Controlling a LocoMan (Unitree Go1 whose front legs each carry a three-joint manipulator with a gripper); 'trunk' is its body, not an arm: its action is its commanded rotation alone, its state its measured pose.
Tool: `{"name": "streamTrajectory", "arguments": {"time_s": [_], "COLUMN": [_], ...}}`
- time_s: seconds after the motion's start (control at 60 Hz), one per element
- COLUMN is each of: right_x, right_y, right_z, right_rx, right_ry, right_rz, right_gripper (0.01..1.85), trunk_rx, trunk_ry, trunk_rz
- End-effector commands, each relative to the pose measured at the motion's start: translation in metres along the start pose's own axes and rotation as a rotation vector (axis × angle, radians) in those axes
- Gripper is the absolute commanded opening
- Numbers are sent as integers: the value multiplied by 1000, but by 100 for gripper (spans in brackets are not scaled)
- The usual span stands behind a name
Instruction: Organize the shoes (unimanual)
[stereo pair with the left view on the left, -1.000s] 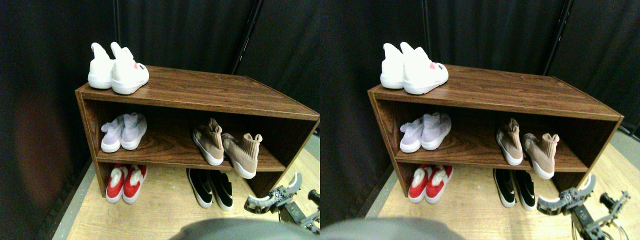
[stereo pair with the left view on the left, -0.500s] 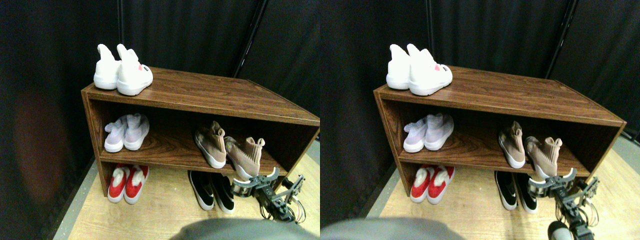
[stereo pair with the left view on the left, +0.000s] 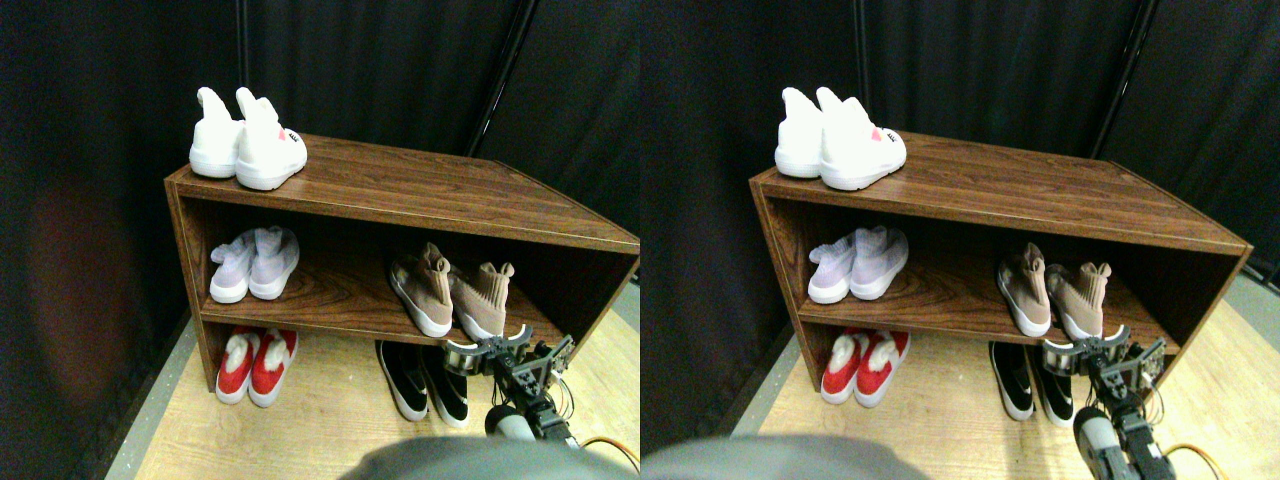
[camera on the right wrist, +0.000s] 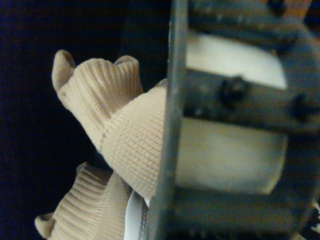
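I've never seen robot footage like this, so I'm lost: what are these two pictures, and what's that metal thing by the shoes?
The wide picture is two nearly identical views from one forward-facing camera on a four-legged robot. It shows a wooden shoe rack: white shoes on top, pale shoes and tan knit shoes on the middle shelf, red shoes and black shoes on the floor underneath. The metal thing is the robot's right pincer, reaching to the right tan shoe's heel. The close-up comes from a camera behind that pincer, looking past its dark frame at the tan shoe. Whether it grips the shoe isn't visible.
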Motion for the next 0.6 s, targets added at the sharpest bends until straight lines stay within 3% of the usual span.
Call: {"name": "streamTrajectory", "arguments": {"time_s": [0.017,0.15,0.367,0.467,0.6], "right_x": [2,-3,-38,-56,-66], "right_y": [0,0,11,17,20], "right_z": [0,1,12,16,24], "right_rx": [10,20,-30,-10,-27], "right_ry": [1,6,85,89,73], "right_rz": [11,27,153,185,218], "right_gripper": [153,148,148,156,151], "trunk_rx": [1,3,10,15,20], "trunk_ry": [10,13,16,17,17], "trunk_rz": [15,16,11,3,-2]}}
